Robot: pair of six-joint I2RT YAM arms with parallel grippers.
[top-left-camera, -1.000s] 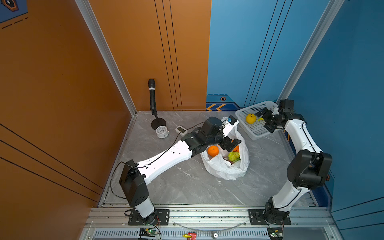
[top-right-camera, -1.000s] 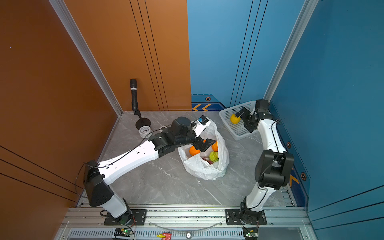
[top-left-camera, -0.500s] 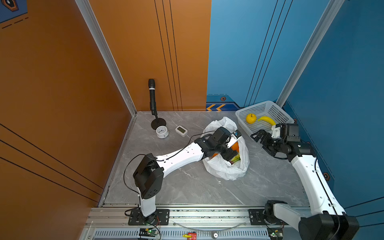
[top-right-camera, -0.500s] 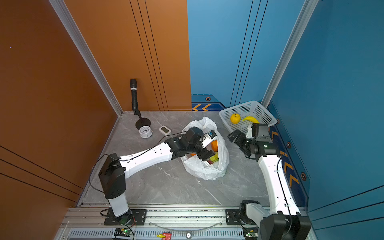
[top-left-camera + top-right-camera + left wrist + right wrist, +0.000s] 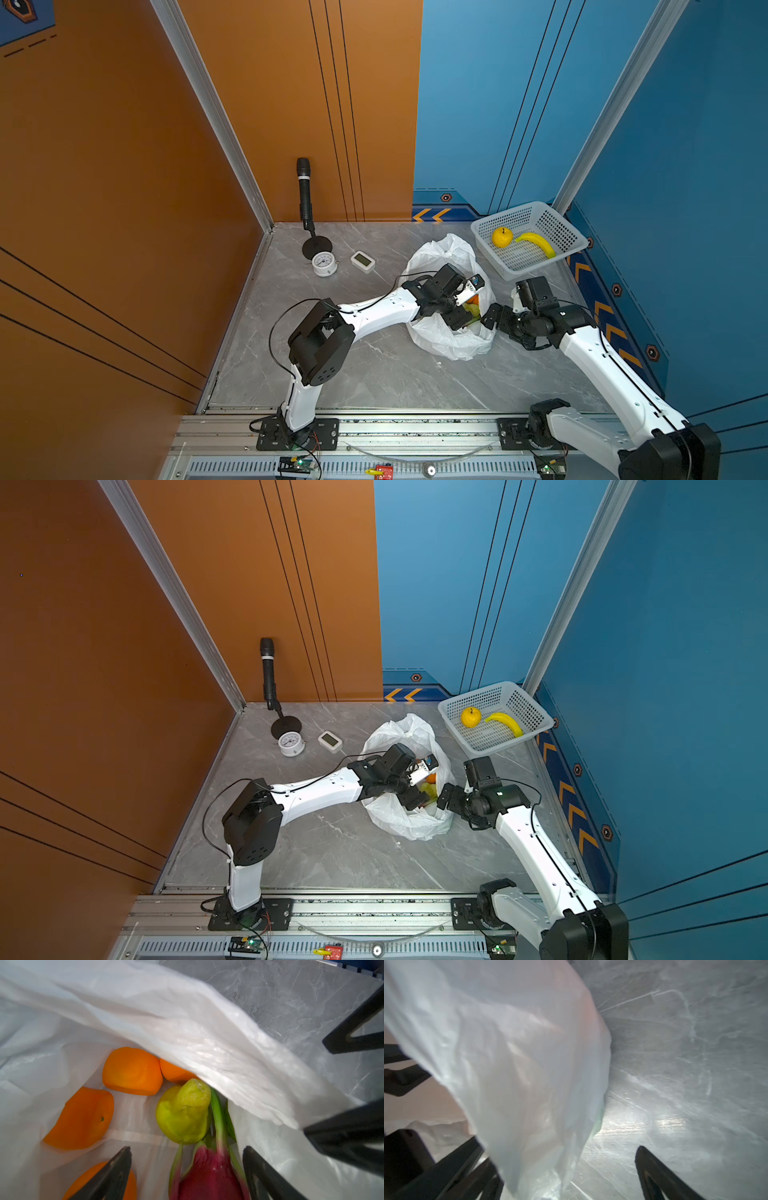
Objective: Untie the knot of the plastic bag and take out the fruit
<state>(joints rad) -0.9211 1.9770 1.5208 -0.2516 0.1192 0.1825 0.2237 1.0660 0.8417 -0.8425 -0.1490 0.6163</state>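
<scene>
White plastic bag half-hiding fruit; left end effector apart, blurred right end effector seemingly apart.

The fruit lies in the plastic bag, the basket behind it.

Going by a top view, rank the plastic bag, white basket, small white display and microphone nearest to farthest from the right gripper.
1. plastic bag, just left of the right gripper in the view.
2. white basket, in the far right corner.
3. small white display, beyond the bag, to the left.
4. microphone, at the back wall.
</scene>
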